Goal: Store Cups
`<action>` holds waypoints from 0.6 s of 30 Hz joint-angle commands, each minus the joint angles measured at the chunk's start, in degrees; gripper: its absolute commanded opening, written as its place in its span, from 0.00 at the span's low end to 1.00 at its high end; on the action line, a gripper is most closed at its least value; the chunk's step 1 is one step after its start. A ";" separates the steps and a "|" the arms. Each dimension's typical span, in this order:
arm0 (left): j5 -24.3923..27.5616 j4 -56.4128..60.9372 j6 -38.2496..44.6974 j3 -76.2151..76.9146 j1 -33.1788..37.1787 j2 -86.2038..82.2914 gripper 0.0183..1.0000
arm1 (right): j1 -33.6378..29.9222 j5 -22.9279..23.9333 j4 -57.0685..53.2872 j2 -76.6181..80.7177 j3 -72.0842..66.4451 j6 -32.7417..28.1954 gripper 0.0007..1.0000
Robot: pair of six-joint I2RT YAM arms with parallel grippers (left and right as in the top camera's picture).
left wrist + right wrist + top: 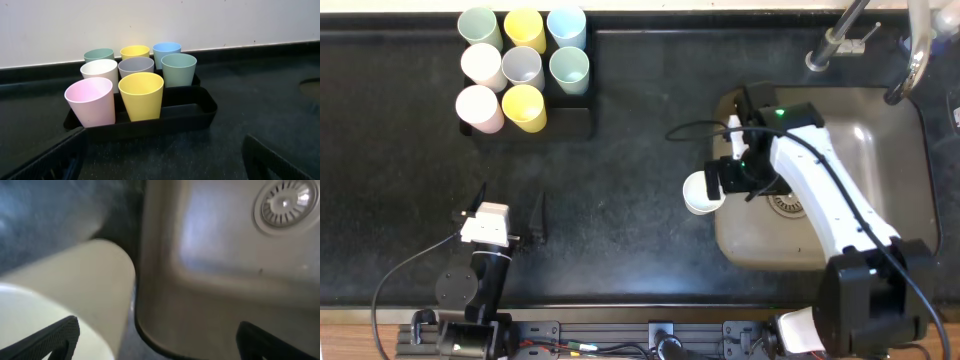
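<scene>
The left fingers (pixel 539 212) stand apart, idle above the dark surface (pixel 640 260). Farther out, the right fingers (pixel 50 340) straddle a cream plastic cup (pixel 697 194) by the steel sink (pixel 760 250) (unclamped, I judge), so the grasp is the step in hand. Next they must close and carry it to the empty corner slot of the black tray (pixel 576 128).

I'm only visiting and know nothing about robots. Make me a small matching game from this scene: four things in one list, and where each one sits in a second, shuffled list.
Things
1. pink cup
2. blue cup
3. loose cup
4. drain

Places
A. in the sink floor
B. tray, row by the wall
C. at the right hand, beside the sink's edge
D. tray, row farthest from the wall

Pairs: 1-D, 2-B, 3-C, 4-A.
</scene>
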 commanded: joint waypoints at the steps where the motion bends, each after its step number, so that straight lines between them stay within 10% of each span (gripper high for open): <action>1: 0.09 -0.20 1.09 -0.07 -0.31 -0.55 1.00 | 0.92 0.61 2.34 0.15 1.95 2.29 0.95; 18: 0.09 -0.17 1.09 -0.07 -0.31 -0.55 1.00 | 4.66 0.44 2.78 0.04 1.99 3.15 0.04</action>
